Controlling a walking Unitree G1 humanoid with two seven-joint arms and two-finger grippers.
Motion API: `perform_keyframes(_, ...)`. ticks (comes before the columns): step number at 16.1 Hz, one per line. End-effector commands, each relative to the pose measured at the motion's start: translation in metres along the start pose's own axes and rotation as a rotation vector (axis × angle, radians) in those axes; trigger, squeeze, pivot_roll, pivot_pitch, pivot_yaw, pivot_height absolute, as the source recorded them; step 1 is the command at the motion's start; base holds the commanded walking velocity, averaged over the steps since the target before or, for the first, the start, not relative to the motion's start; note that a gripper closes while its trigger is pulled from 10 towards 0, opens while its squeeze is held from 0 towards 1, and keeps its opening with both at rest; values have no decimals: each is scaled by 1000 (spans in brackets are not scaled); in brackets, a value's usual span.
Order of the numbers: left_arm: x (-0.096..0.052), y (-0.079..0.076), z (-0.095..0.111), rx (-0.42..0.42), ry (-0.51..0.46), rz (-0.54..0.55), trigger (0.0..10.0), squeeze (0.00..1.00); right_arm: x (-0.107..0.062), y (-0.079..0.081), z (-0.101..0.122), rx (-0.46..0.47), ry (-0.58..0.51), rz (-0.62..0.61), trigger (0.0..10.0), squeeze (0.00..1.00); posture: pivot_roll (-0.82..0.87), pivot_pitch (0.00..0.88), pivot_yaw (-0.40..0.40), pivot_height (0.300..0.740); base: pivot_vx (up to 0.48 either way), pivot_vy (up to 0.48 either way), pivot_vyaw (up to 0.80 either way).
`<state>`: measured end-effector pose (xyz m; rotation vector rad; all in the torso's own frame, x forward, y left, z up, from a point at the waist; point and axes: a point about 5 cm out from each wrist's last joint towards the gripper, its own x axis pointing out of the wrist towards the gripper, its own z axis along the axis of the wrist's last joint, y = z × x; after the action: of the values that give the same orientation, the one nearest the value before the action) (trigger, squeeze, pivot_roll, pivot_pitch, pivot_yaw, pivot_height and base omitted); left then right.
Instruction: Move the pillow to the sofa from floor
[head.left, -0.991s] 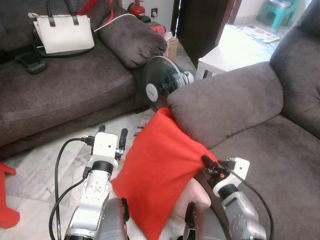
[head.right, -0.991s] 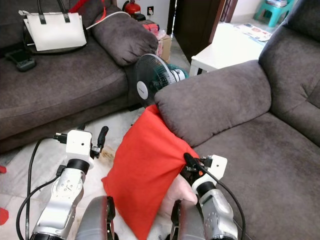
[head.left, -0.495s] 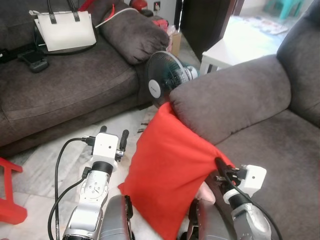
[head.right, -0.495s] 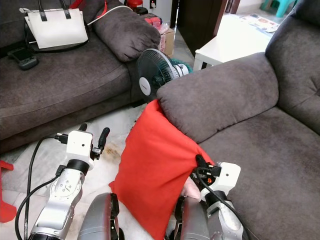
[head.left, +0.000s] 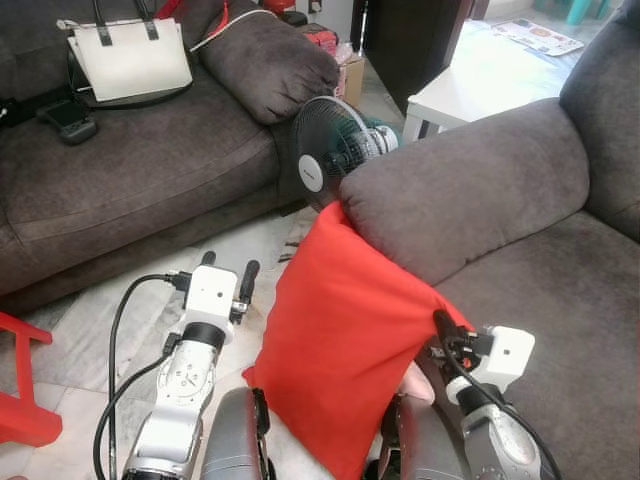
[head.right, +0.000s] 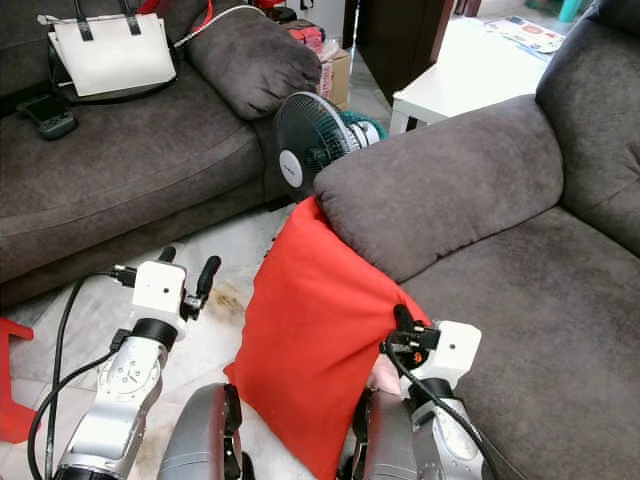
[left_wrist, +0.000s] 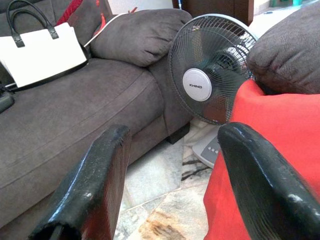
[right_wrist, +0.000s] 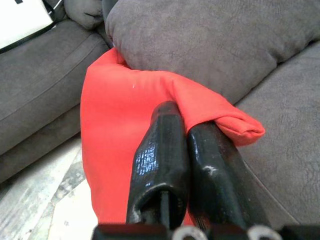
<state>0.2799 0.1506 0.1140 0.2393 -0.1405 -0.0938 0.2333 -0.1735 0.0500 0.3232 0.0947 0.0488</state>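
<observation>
The red pillow (head.right: 320, 350) leans against the near grey sofa's armrest (head.right: 440, 185), its right corner pinched by the right gripper (head.right: 403, 322). The left gripper (head.right: 188, 275) hovers open just left of it.

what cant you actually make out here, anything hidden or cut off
- Red pillow: its lower end, hidden behind the robot's body in both eye views.
- Right end effector: closed on the pillow's corner; how much fabric is pinched is hidden by its own fingers in the right wrist view.
- Fan: its base, hidden by the pillow and sofa arm in the eye views.
- Red object: cut off by the left eye view's edge.
</observation>
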Motion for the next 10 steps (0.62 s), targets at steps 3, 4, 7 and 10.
perform_keyframes(3,0,-1,3,-3,-9,-17,10000,0,5,2,30,-55,-143,9,10000,0,101,80,-11,579,0,0,0)
perform_keyframes(4,0,0,3,-1,-11,-18,10000,0,6,4,28,-55,-142,10,10000,0,105,78,-5,579,0,0,0)
perform_keyframes(7,0,4,4,8,-11,-23,10000,0,9,8,26,-52,-141,13,10000,0,110,72,11,579,0,0,0)
perform_keyframes(10,1,7,3,18,-8,-32,10000,0,11,11,24,-51,-143,14,10000,0,104,61,31,579,0,0,0)
